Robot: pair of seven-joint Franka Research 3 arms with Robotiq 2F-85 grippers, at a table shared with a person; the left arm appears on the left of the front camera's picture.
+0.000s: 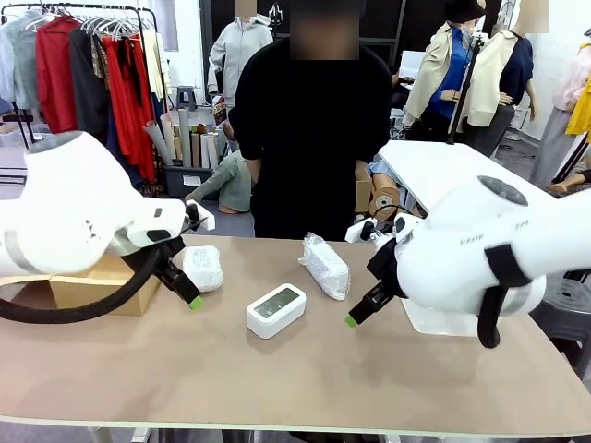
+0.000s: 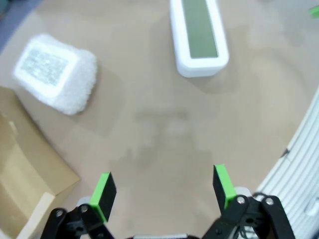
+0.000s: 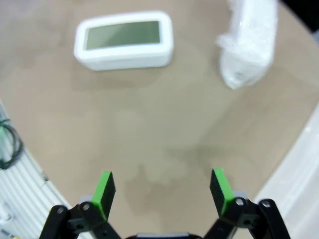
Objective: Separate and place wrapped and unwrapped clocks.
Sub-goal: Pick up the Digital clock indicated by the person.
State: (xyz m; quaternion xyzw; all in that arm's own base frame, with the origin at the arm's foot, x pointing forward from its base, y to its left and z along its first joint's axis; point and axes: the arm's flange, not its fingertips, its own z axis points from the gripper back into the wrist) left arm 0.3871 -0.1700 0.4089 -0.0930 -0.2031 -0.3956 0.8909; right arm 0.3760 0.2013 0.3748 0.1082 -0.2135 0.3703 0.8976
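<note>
A bare white clock (image 1: 276,310) with a grey screen lies at the middle of the tan table; it also shows in the left wrist view (image 2: 198,37) and the right wrist view (image 3: 124,40). One bubble-wrapped clock (image 1: 203,268) (image 2: 56,72) rests left of it, beside the cardboard box. Another wrapped clock (image 1: 326,266) (image 3: 249,42) lies behind and right of the bare one. My left gripper (image 1: 189,297) (image 2: 164,191) hangs open just in front of the left wrapped clock, holding nothing. My right gripper (image 1: 355,317) (image 3: 162,189) is open and holds nothing, right of the bare clock.
A brown cardboard box (image 1: 102,281) (image 2: 25,169) stands at the table's left, behind my left arm. A person in black (image 1: 309,138) stands at the far edge. A white object (image 1: 439,318) sits under my right arm. Bare table (image 1: 277,388) stretches along the near side.
</note>
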